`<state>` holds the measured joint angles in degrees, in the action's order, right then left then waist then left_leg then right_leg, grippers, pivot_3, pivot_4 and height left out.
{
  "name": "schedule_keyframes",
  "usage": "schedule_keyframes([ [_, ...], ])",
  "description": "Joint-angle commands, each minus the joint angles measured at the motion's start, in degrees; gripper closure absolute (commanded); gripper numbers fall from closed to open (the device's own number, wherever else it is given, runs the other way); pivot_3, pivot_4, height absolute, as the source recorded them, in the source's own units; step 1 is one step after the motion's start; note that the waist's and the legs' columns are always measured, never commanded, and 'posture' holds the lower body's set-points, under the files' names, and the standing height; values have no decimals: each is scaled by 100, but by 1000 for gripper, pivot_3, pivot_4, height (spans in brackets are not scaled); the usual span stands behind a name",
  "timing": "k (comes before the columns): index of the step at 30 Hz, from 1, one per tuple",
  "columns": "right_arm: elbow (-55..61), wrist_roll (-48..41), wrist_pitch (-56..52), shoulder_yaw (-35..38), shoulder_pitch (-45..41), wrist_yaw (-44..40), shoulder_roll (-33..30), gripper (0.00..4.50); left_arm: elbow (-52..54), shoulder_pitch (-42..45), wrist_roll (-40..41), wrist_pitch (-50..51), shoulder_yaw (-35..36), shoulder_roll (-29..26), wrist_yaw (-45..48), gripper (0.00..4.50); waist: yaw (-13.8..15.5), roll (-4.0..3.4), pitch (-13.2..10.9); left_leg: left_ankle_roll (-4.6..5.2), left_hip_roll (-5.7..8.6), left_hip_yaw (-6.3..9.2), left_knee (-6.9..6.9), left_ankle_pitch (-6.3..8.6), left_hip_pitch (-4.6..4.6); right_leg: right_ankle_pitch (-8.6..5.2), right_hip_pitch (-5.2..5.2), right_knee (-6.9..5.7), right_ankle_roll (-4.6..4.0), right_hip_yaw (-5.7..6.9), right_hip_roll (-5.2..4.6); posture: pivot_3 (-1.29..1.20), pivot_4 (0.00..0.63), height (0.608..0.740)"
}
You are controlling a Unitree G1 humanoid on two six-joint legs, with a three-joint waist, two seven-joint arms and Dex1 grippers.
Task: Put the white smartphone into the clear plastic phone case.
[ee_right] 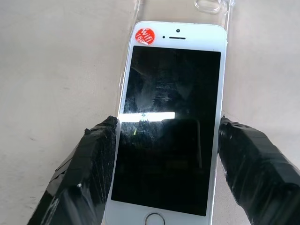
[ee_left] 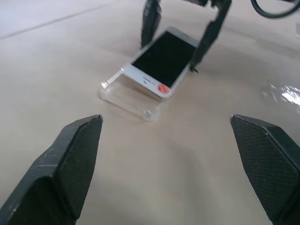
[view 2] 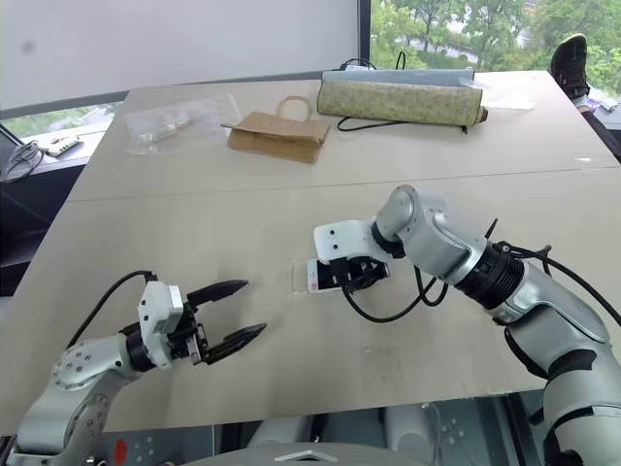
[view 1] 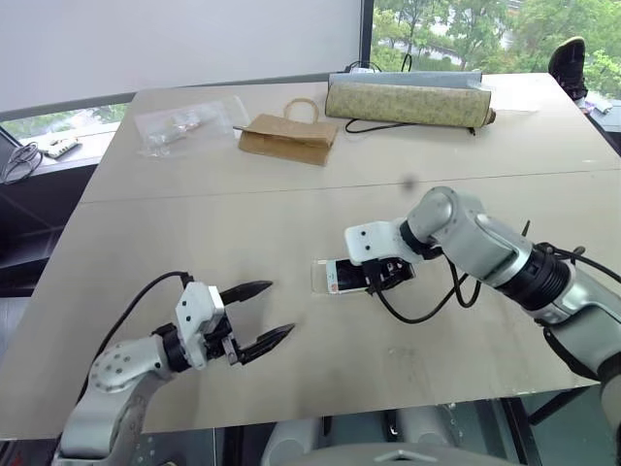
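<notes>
Phone (ee_right: 171,126) lies screen-up, mid-bench (view 1: 291,214), resting slantwise on the case (ee_left: 129,96): the sticker end sits over the case while the case's far end juts out past it. Not seated yet.

R gripper (view 1: 383,277) points steeply down, fingers (ee_right: 91,164) straddling the phone's long sides near the home-button end, at or touching its edges; looks like a light side grip. L gripper (view 1: 260,313) is well apart, nearer the bench's near edge, fingers wide, holding nothing, aimed towards the case.

Step in hand, by judgement: align and press the phone into the case. To do it well: square the phone's long edges w/ the case walls first, slide it until the corners match, then press flat from above. The case is light and slick and likely to skate, so L fingers could brace its free end before any push. Avoid levering one corner, as the phone may pop out.

Room: open bench all round the pair. Paper bag (view 1: 289,138), plastic bag (view 1: 184,124) and a roll (view 1: 408,104) sit far back, no obstruction. Near edge is close to the L gripper; keep pushes away from it.
</notes>
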<state>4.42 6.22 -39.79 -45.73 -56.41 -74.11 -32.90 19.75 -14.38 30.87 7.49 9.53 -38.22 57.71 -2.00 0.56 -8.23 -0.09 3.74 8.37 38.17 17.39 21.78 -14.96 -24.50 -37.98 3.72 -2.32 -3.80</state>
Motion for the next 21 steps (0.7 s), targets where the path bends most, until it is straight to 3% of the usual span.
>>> schedule_keyframes([
  [1, -101, 177, -107, -130, -11, -153, 12, 1634, 332, 155, 83, 199, 1, -100, -49, 0, -8, 0, 0, 0, 1, -1, 1, 0, 1, 0, 0, 1, 0, -1, 0, 0, 150, 740],
  [8, -161, 190, -12, -52, 28, -220, 161, 1634, 513, 393, 38, 505, -114, -92, -223, 0, -19, 0, 1, 0, 0, 0, 1, 0, -1, 0, 1, -1, 0, -1, 0, 0, 150, 740],
  [11, -166, 230, 8, -14, 68, -205, 190, 135, 565, 496, 48, 613, -123, -78, -310, 0, -20, 0, 1, 0, 1, -1, 2, 0, -1, 0, 1, -1, 0, -1, 0, 0, 150, 740],
  [21, 68, 141, -387, 388, -33, -189, 153, 135, 695, 615, 72, 843, -133, -43, -463, 0, -30, -2, -1, 0, 1, -1, 1, 0, 4, 0, -4, 0, 0, -2, 0, 0, 150, 740],
])
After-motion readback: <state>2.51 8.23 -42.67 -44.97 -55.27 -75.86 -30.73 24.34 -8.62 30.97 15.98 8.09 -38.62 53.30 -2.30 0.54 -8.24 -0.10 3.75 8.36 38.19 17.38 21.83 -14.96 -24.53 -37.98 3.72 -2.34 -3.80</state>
